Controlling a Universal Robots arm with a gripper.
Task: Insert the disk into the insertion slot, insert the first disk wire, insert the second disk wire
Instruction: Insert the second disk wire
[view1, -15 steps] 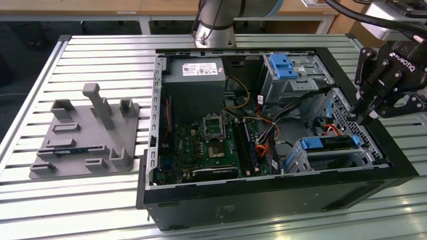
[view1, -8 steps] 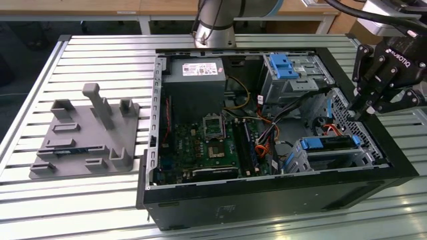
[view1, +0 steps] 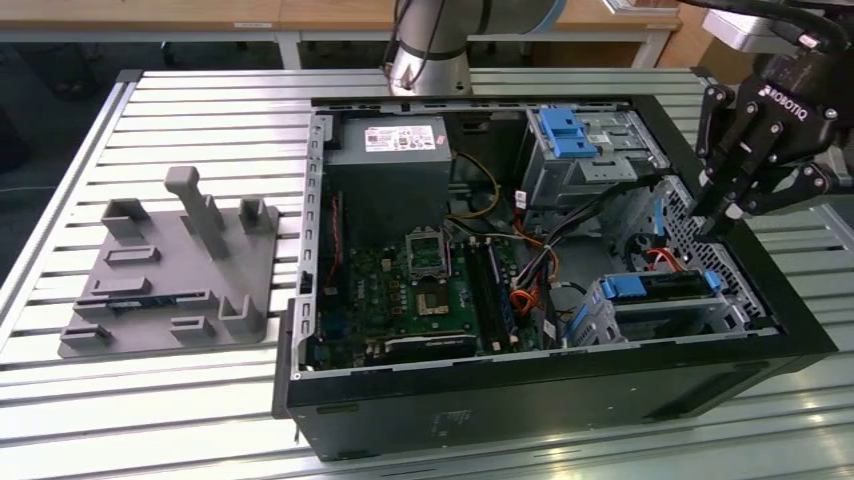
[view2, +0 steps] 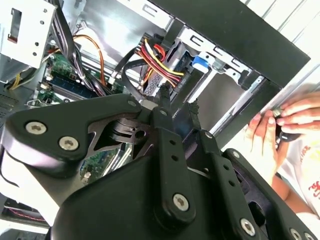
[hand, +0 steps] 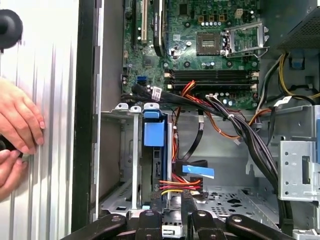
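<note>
Our hand (view1: 714, 222) hangs point-down above the open computer case (view1: 561, 385), close to the case wall on the exterior view's right. It is not clamped on anything. In the first wrist view a red, yellow and black bundle, which we take for the first disk wire (hand: 175, 186), lies down in the case, below its open, empty fingertips.

Just beside the hand, the disk (view1: 654, 287) in its blue frame already sits in the insertion slot (view1: 731, 312). The slot is in the case corner toward the desk's (view1: 200, 400) near edge, on the exterior view's right. We judge the first step done and the first wire not yet in hand.

A blue-tabbed flat cable (hand: 197, 171) lies loose nearby. Seating a plug here, we judge, calls for squaring it to the disk's end and pushing straight and gently, clear of the loose cables.

A person's fingers (hand: 30, 120) rest on the desk outside the case.
</note>
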